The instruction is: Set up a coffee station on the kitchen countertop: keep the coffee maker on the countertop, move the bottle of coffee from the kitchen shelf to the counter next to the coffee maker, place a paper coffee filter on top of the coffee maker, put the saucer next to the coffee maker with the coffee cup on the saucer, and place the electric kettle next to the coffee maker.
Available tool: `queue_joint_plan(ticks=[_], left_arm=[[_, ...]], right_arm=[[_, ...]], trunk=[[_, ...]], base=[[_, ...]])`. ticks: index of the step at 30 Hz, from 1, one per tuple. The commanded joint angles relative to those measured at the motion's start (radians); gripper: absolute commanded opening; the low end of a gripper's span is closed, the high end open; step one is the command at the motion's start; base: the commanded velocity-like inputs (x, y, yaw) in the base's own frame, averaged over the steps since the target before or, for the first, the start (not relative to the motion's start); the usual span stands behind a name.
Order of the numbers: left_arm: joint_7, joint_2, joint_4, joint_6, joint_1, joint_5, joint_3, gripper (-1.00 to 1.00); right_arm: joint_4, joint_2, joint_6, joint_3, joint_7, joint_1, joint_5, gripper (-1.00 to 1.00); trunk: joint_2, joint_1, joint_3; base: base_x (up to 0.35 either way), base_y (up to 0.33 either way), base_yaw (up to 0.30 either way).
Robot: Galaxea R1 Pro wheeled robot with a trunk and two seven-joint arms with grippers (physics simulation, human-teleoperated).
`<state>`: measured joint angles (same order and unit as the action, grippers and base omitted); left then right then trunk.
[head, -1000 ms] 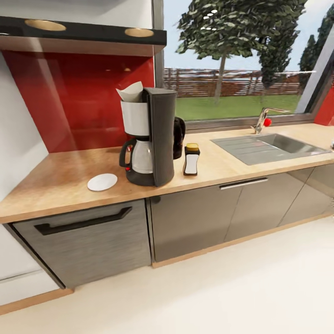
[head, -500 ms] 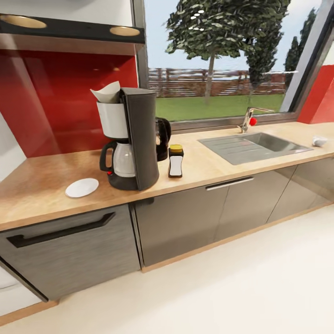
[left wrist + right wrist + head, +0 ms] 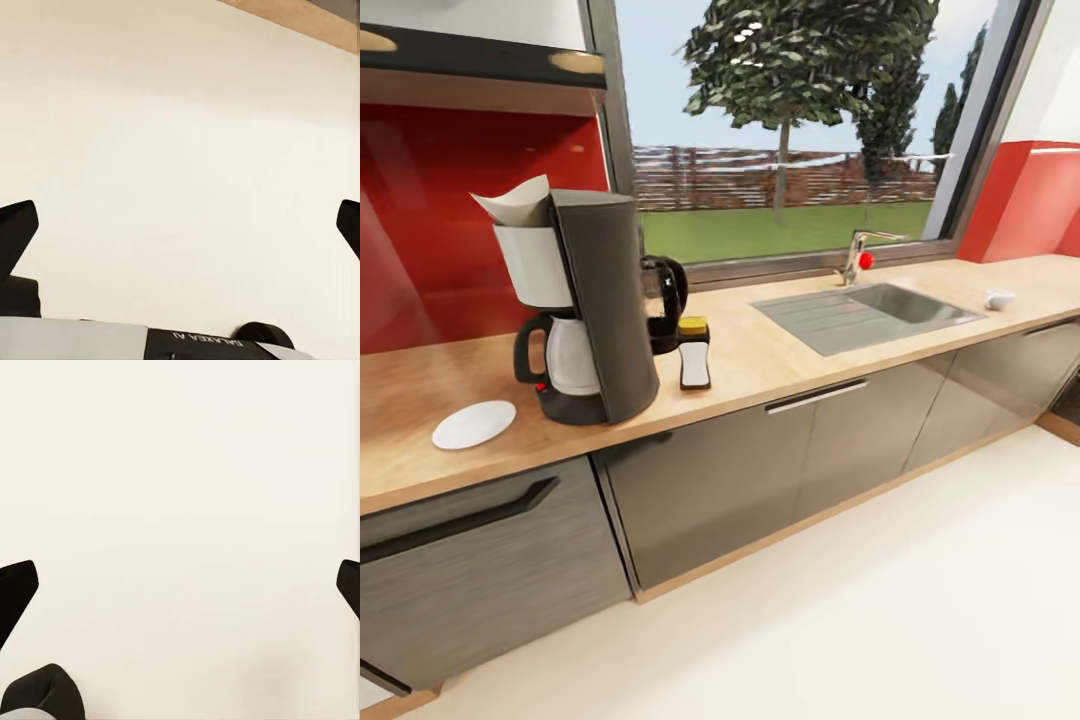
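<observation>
Head view shows the long worktop (image 3: 780, 350), made of light wood with a smooth top, over shiny grey drawers. On it stands the coffee machine (image 3: 595, 305), tall and dark grey, with a round back and a clear glass pot on its left side. The machine stands straight up. A paper filter (image 3: 515, 203) sits on top of it, off-white and thin, with its pointed edge sticking up and to the left. Just behind the machine is the kettle (image 3: 663, 302), round, dark and shiny. Just beside the machine's right side stands the little coffee bottle (image 3: 694, 352), upright, brown with a yellow cap and a white label. The saucer (image 3: 474, 424) lies flat to the left of the machine, white and round. Far to the right, past the grey metal sink (image 3: 865, 313), sits the small white cup (image 3: 999, 298).

Since a second ago the camera has turned right, so everything sits further left in the picture and the cup has come into sight.

Left wrist view shows the left gripper (image 3: 180, 232) with its two black tips wide apart, over a plain cream floor. Right wrist view shows the right gripper (image 3: 180, 589) spread wide too, holding nothing.
</observation>
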<state>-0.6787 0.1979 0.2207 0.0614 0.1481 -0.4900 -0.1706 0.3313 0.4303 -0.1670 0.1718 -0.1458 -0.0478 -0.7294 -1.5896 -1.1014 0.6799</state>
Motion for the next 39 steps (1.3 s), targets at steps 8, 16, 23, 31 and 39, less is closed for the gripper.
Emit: queue_joint_plan(ticks=[8, 16, 23, 31, 39], left_arm=[[-0.004, -0.001, -0.001, 0.017, 0.001, 0.001, -0.002, 1.00], [-0.004, -0.002, -0.001, 0.019, 0.001, 0.001, -0.004, 1.00], [-0.004, -0.002, -0.001, 0.019, 0.001, 0.001, -0.003, 1.00], [-0.004, -0.002, -0.001, 0.019, 0.001, 0.001, -0.003, 1.00], [-0.004, -0.002, -0.001, 0.019, 0.001, 0.001, -0.002, 1.00]], right_arm=[[-0.003, 0.001, -0.003, 0.005, -0.005, 0.000, -0.011, 1.00], [-0.003, 0.001, -0.004, 0.006, -0.005, 0.000, -0.012, 1.00], [-0.003, 0.001, -0.004, 0.005, -0.005, 0.000, -0.012, 1.00], [-0.003, 0.001, -0.004, 0.005, -0.005, 0.000, -0.012, 1.00], [-0.003, 0.001, -0.005, 0.006, -0.005, 0.000, -0.012, 1.00]], trunk=[[0.000, 0.000, 0.001], [0.000, 0.000, 0.001], [0.000, 0.000, 0.001], [0.000, 0.000, 0.001], [0.000, 0.000, 0.001]], base=[[0.180, -0.189, -0.064], [0.030, -0.030, -0.255], [0.002, -0.002, -0.283], [0.000, 0.000, -0.285], [0.001, -0.010, -0.280]])
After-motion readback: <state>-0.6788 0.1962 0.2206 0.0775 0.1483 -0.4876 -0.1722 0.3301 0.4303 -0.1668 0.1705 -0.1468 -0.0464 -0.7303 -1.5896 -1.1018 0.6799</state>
